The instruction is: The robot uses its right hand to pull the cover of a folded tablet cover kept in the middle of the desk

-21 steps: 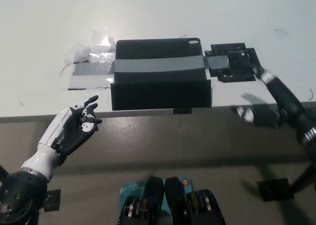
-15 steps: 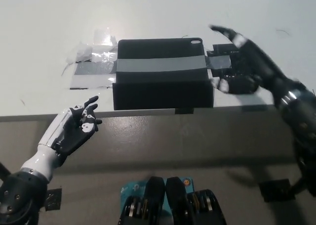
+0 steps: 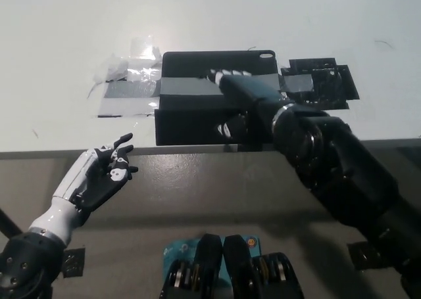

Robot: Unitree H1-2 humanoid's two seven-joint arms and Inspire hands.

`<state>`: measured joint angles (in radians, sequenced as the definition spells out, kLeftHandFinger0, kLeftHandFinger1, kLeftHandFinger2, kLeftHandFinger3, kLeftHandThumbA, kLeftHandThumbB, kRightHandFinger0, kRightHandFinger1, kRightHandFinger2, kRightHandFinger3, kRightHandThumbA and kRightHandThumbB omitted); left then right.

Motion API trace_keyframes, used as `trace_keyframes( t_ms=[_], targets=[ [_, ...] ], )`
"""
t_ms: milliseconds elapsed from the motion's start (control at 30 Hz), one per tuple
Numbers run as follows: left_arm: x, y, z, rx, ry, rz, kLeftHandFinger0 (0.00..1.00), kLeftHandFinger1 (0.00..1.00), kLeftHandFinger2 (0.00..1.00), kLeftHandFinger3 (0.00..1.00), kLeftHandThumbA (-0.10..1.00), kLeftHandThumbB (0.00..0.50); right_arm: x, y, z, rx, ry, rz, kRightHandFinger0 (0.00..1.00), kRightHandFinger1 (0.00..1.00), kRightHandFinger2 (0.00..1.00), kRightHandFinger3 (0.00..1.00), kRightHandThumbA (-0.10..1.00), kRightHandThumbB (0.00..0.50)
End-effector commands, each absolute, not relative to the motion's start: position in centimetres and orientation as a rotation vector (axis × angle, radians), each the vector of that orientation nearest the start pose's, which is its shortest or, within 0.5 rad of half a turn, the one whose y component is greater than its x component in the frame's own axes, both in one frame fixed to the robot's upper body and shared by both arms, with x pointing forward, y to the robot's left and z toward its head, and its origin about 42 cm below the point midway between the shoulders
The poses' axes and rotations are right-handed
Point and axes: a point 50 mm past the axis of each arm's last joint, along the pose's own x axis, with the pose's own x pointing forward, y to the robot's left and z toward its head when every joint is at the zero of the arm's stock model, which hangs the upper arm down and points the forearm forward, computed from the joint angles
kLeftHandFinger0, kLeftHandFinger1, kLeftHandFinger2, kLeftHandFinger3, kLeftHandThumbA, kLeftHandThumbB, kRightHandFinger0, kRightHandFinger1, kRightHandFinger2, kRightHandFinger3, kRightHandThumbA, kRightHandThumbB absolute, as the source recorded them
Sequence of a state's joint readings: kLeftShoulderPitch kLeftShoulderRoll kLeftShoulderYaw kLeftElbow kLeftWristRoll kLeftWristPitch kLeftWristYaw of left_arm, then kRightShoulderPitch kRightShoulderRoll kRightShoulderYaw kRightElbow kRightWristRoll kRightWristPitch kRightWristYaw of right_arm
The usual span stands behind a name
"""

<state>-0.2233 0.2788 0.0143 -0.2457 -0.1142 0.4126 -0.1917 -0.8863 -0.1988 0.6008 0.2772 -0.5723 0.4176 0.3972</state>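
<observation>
A black folded tablet cover (image 3: 197, 95) lies in the middle of the white desk (image 3: 263, 16), with a grey tape band across it. My black right hand (image 3: 243, 102) lies over the cover's right half, fingers spread and reaching left across the grey band, thumb down near the cover's front edge. It grips nothing that I can see. My white left hand (image 3: 99, 177) rests open below the desk's front edge at the lower left, apart from the cover.
Crumpled clear tape and a grey strip (image 3: 128, 82) lie left of the cover. Black tape patches (image 3: 322, 82) lie to its right. The desk's front edge (image 3: 79, 153) runs across the picture's middle.
My right hand has swung in from the right side, past the black patches, onto the tablet cover. The left hand has stayed put. The view has shifted slightly.
</observation>
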Motion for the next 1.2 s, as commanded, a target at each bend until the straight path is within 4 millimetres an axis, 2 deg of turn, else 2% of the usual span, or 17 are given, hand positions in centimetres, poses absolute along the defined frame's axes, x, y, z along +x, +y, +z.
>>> trace_keyframes(
  t_ms=[0, 33, 67, 100, 133, 167, 333, 433, 500, 600, 733, 800, 900, 967, 1100, 1167],
  targets=[
    [33.9, 26.3, 22.3, 0.186, -0.080, -0.247, 0.76, 0.96, 1.00, 1.00, 1.00, 0.259, 48.2, -6.2, 29.7, -1.251, -0.162, 0.562, 1.00, 1.00, 1.00, 1.00, 0.71, 0.500],
    [33.9, 26.3, 22.4, 0.186, -0.082, -0.244, 0.75, 0.94, 1.00, 1.00, 1.00, 0.257, 48.6, -6.3, 28.6, -1.266, -0.134, 0.576, 1.00, 1.00, 1.00, 1.00, 0.69, 0.500],
    [33.9, 26.3, 22.4, 0.186, -0.082, -0.244, 0.75, 0.94, 1.00, 1.00, 1.00, 0.256, 48.6, -6.3, 28.6, -1.266, -0.134, 0.576, 1.00, 1.00, 1.00, 1.00, 0.69, 0.500],
    [33.9, 26.4, 22.3, 0.184, -0.077, -0.254, 0.76, 0.95, 1.00, 1.00, 1.00, 0.269, 49.1, -6.5, 27.4, -1.324, -0.094, 0.574, 1.00, 1.00, 1.00, 1.00, 0.72, 0.500],
    [33.9, 26.4, 22.3, 0.184, -0.076, -0.254, 0.76, 0.95, 1.00, 1.00, 1.00, 0.270, 49.1, -6.5, 27.4, -1.324, -0.093, 0.574, 1.00, 1.00, 1.00, 1.00, 0.72, 0.500],
    [33.9, 26.4, 22.3, 0.185, -0.080, -0.260, 0.76, 0.96, 1.00, 1.00, 1.00, 0.260, 49.7, -6.8, 26.3, -1.355, -0.065, 0.565, 1.00, 1.00, 1.00, 1.00, 0.70, 0.500],
    [34.0, 26.4, 22.8, 0.196, -0.092, -0.258, 0.75, 0.95, 1.00, 1.00, 1.00, 0.267, 50.6, -7.3, 24.4, -1.412, -0.004, 0.544, 1.00, 1.00, 1.00, 1.00, 0.67, 0.500],
    [34.1, 26.3, 23.1, 0.194, -0.094, -0.259, 0.75, 0.95, 1.00, 1.00, 1.00, 0.262, 50.4, -7.4, 23.6, -1.393, 0.006, 0.531, 1.00, 1.00, 1.00, 1.00, 0.64, 0.500],
    [34.1, 26.2, 23.3, 0.197, -0.094, -0.261, 0.75, 0.95, 1.00, 1.00, 1.00, 0.255, 49.7, -7.0, 23.1, -1.362, 0.019, 0.529, 1.00, 1.00, 1.00, 1.00, 0.55, 0.500],
    [34.1, 26.2, 23.4, 0.201, -0.098, -0.259, 0.75, 0.95, 1.00, 1.00, 1.00, 0.234, 48.5, -6.6, 23.0, -1.366, -0.012, 0.549, 1.00, 1.00, 1.00, 1.00, 0.55, 0.500],
    [34.3, 26.2, 23.7, 0.201, -0.102, -0.261, 0.76, 0.96, 1.00, 1.00, 1.00, 0.204, 46.8, -6.6, 23.8, -1.345, -0.100, 0.553, 1.00, 1.00, 1.00, 1.00, 0.55, 0.500],
    [34.3, 26.2, 23.7, 0.199, -0.102, -0.258, 0.76, 0.96, 1.00, 1.00, 1.00, 0.204, 45.7, -6.9, 24.1, -1.304, -0.107, 0.572, 1.00, 1.00, 1.00, 1.00, 0.55, 0.499],
    [34.4, 26.2, 23.6, 0.200, -0.097, -0.254, 0.76, 0.96, 1.00, 1.00, 1.00, 0.221, 44.6, -7.2, 24.1, -1.267, -0.110, 0.584, 1.00, 1.00, 0.90, 1.00, 0.55, 0.500],
    [34.4, 26.2, 23.5, 0.198, -0.103, -0.260, 0.76, 0.96, 1.00, 1.00, 1.00, 0.206, 43.8, -7.5, 24.1, -1.238, -0.101, 0.600, 1.00, 1.00, 0.89, 1.00, 0.56, 0.497],
    [34.4, 26.3, 23.5, 0.200, -0.096, -0.258, 0.76, 0.97, 1.00, 1.00, 1.00, 0.248, 42.5, -8.2, 23.4, -1.176, -0.062, 0.618, 1.00, 1.00, 0.95, 1.00, 0.58, 0.486],
    [34.4, 26.3, 23.5, 0.201, -0.098, -0.260, 0.77, 0.96, 1.00, 1.00, 1.00, 0.242, 42.2, -8.5, 23.0, -1.159, -0.047, 0.616, 1.00, 1.00, 0.96, 1.00, 0.58, 0.482]
  ],
)
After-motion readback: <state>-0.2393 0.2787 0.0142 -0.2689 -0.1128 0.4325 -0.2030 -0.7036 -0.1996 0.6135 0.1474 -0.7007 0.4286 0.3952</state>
